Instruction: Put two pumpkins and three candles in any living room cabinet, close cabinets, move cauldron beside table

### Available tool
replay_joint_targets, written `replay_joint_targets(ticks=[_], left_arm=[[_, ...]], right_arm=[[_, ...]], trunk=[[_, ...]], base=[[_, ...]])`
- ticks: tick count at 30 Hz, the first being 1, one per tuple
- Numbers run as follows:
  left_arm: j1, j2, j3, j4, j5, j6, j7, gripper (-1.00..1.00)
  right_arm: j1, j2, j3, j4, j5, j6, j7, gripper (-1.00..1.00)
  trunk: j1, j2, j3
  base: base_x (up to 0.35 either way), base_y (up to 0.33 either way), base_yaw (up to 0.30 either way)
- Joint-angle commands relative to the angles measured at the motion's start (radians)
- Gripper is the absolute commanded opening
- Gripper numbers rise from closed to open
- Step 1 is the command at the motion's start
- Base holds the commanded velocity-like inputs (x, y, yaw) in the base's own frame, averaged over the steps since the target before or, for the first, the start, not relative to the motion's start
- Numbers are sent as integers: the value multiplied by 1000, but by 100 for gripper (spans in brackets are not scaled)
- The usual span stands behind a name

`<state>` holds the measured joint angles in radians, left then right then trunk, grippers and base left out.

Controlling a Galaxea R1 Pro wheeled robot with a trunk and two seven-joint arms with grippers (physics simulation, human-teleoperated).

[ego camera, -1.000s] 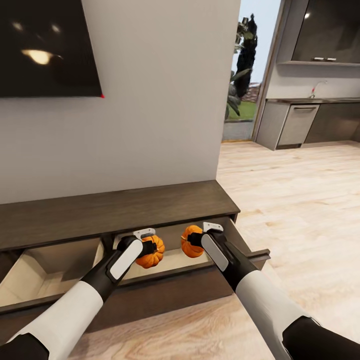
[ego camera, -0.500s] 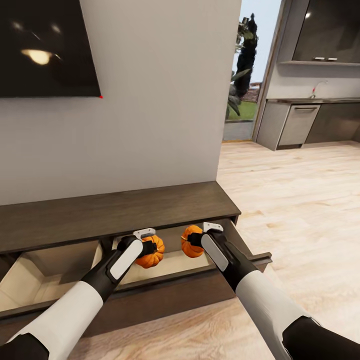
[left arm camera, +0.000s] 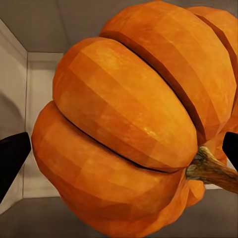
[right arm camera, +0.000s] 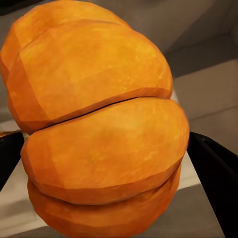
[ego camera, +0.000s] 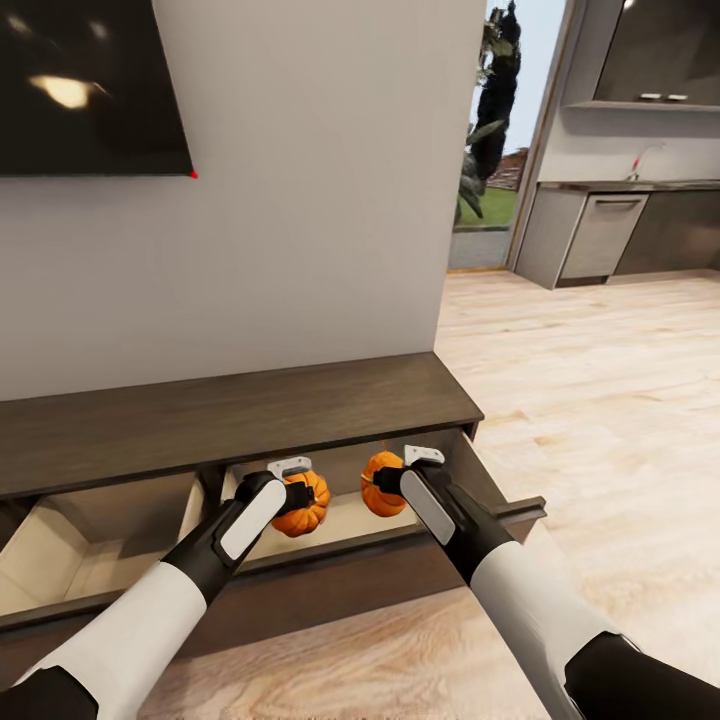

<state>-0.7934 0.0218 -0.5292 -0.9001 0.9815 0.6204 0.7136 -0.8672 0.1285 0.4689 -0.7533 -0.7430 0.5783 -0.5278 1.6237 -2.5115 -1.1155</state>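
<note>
Two pumpkins, two arms, two open drawers. The left gripper (ego camera: 300,492) has its jaws clamped on the left pumpkin (ego camera: 303,504), and the right gripper (ego camera: 388,478) has its jaws clamped on the right pumpkin (ego camera: 381,484). Both loads hang side by side, close together but apart, over the light wooden inside of the right-hand drawer (ego camera: 352,518) of the long dark cabinet (ego camera: 230,412).

Up close in the left wrist view, the pumpkin (left arm camera: 129,119) sits tipped on its side, stem sticking out sideways toward one black finger (left arm camera: 12,158), with the pale drawer floor and walls behind it. In the right wrist view the other pumpkin (right arm camera: 99,124) bulges between the dark fingers (right arm camera: 213,168), ribs running across, pale drawer bottom beyond.

The relation that matters: each pumpkin is already in its jaws and the drawer floor lies straight below, so the release is a short drop downward, I'd judge. The left pumpkin looks nearer the drawer's front lip, the right one nearer the back; neither seems to touch the wood yet, though the head view can't settle that.

Containers: this drawer looks empty apart from what is held over it. The drawer to its left (ego camera: 95,545) is also pulled out, and what shows of its inside is bare, though the left arm hides part of it. No candles or cauldron in sight.

The risk, as I read it: round things let go on a smooth floor may roll, and both drawers need shutting afterward.
</note>
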Motion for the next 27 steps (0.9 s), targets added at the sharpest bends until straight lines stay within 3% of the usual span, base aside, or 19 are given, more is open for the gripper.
replay_joint_targets(ticks=[1,12,27], left_arm=[[-1,1,-4,-2,8,-1,10,-100],[-1,1,-5,-2,8,-1,10,-100],[-1,1,-8,-2,8,-1,10,-100]], right_arm=[[-1,-1,4,-1,-9,0,-11,-100],[-1,-1,5,-1,-9,-1,-11,-100],[-1,0,5,-1,-9,-2,-11,-100]], trunk=[[0,-1,-5],[5,-3,-47],[5,-3,-47]], base=[[0,0,0],[0,0,0],[37,0,0]])
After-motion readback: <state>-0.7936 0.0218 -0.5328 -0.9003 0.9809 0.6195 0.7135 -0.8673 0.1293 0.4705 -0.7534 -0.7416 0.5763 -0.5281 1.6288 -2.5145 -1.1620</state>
